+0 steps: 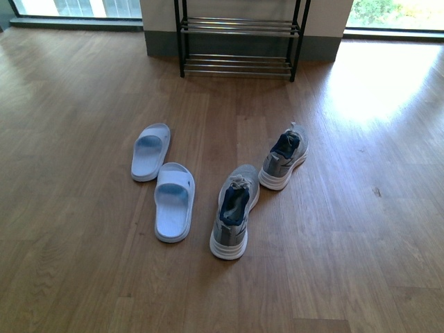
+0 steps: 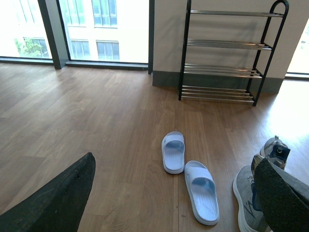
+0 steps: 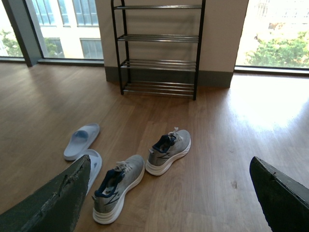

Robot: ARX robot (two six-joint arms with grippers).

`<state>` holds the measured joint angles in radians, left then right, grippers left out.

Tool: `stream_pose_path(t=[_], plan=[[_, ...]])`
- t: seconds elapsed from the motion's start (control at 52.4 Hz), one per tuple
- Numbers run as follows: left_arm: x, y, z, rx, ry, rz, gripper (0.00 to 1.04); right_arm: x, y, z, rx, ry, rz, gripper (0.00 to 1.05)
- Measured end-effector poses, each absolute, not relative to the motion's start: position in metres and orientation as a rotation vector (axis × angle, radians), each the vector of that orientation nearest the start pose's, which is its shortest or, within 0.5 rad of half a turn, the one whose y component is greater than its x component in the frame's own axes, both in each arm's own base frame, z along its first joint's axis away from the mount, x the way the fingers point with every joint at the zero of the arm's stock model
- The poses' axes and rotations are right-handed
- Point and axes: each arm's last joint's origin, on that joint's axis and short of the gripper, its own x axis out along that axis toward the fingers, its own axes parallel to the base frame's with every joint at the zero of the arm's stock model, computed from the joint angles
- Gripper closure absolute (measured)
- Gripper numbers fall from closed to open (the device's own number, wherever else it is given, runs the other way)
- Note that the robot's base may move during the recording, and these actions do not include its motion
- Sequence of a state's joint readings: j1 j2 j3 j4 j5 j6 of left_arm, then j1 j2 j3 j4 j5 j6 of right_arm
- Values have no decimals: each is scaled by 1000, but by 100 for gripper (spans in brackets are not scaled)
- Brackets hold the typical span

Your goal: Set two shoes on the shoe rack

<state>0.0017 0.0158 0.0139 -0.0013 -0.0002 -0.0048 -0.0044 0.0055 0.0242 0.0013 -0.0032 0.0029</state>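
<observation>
Two shoes lie on the floor (image 1: 83, 277), neither yet on the rack (image 1: 238, 28), so the task looks unstarted. The rack stands against the wall straight ahead, well apart from the shoes, its chrome shelves bare. The near shoe (image 1: 234, 211) lies about on the robot's midline, heel toward the robot and toe toward the rack, its long axis tipped slightly right. The far shoe (image 1: 284, 158) lies just beyond it and to the right, right up close to it, on much the same slant. Its heel also seems to face the robot, though that is harder to read. Two pale slippers (image 1: 174, 201) lie left of the near shoe, the closer one just beside it without touching.

Neither arm shows in the front view. The right pincer (image 3: 170, 160) is spread wide and holds nothing. In its wrist view both shoes sit in the gap between its fingers (image 3: 63, 203), ahead of it and lower. The left pincer (image 2: 173, 162) is likewise spread and empty, but its view frames the slippers, with the shoes at one edge, partly hidden behind a finger (image 2: 285, 198). I judge the right arm the nearer and the better lined up. A grasp would probably go across a shoe's width, so the pincer's opening should sit crosswise to that heel-to-toe line. The near shoe looks the easier first reach.
</observation>
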Motion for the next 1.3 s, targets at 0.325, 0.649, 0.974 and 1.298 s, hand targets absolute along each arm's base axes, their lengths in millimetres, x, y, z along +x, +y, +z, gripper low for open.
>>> stream_pose_path(t=[0.325,0.649,0.974,1.298], plan=[[98,0,167,-5,3,2,9,97,0,171,3,-20,-1,9],[98,0,167,-5,3,2,9,97,0,171,3,-20,-1,9],[98,0,167,-5,3,2,9,97,0,171,3,-20,-1,9],[98,0,167,-5,3,2,9,97,0,171,3,-20,-1,9]])
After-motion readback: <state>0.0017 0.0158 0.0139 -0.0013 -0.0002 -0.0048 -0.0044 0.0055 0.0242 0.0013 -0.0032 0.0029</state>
